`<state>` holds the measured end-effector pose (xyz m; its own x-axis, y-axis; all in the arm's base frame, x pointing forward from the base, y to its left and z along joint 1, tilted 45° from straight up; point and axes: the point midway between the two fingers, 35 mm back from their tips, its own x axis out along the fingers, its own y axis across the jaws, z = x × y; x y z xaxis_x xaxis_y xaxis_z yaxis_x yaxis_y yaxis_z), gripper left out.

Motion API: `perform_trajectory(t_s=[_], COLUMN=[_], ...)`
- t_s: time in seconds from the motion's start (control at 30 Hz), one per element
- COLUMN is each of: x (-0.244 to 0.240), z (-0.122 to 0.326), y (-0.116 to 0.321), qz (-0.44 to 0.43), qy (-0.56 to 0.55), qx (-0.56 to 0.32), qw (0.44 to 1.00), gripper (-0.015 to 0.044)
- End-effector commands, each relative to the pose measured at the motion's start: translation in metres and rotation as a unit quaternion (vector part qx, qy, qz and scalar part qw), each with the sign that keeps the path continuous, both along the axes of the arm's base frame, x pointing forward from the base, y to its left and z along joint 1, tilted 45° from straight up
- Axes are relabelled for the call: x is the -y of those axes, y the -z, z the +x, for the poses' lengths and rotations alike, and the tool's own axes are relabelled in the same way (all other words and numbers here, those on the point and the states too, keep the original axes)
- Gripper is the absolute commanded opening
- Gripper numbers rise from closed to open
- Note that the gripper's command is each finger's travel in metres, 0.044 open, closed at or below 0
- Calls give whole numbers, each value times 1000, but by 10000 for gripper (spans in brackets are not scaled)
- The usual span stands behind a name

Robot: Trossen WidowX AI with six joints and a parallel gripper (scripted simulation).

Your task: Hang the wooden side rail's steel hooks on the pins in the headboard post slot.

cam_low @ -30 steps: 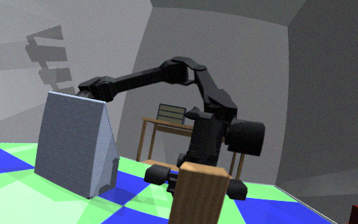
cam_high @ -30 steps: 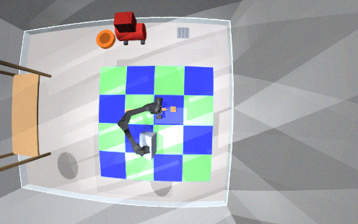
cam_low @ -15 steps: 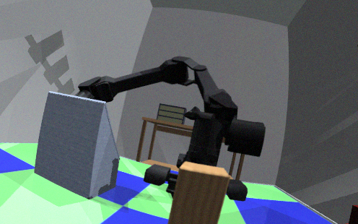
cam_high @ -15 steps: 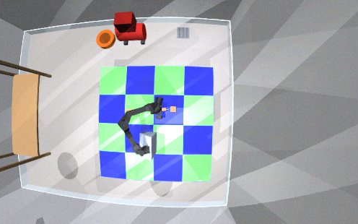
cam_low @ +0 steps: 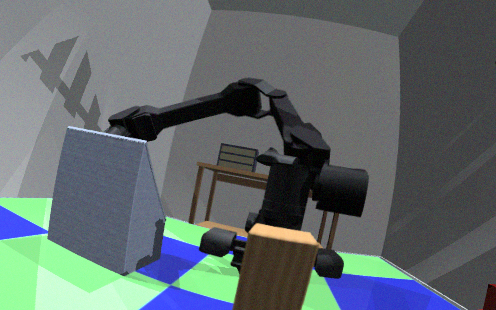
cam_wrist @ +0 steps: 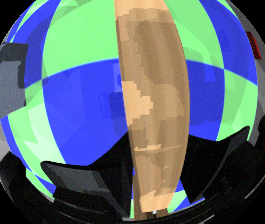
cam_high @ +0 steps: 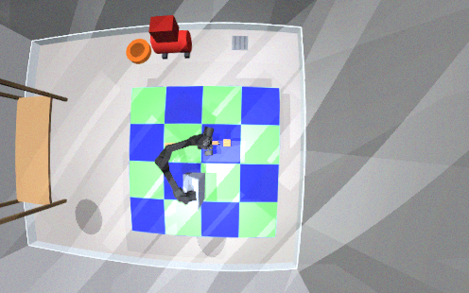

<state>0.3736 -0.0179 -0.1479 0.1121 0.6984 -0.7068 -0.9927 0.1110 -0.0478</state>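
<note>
The wooden headboard post (cam_high: 227, 143) (cam_low: 275, 275) stands upright; its slot is not visible. The wooden side rail (cam_high: 216, 143) (cam_wrist: 155, 75) lies in line with the post, its far part (cam_high: 169, 144) hidden beneath the gripper and arm. A small gap shows between its near end and the post in the top view. The steel hooks are too small to make out clearly, and the pins are hidden. My gripper (cam_high: 208, 144) (cam_low: 275, 252) (cam_wrist: 147, 133) is shut on the rail close to its hook end, one finger on each side. Whether the far end touches the table cannot be told.
A grey wedge-shaped block (cam_high: 200, 189) (cam_low: 95, 200) (cam_wrist: 5, 90) stands beside the arm's base. The checkered table top (cam_high: 258, 181) is green and blue. A red object (cam_high: 170, 40), an orange ring (cam_high: 138, 51) and a wooden table (cam_high: 33, 151) are farther off.
</note>
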Motion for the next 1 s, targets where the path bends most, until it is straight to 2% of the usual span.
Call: perform_trajectory(t_s=[0.0,0.97], x=[9,9], z=[3,1], y=[-2,2], qz=[-3,-3], qy=[7,7], qx=[5,5], qw=[1000,1000], gripper=[0,0])
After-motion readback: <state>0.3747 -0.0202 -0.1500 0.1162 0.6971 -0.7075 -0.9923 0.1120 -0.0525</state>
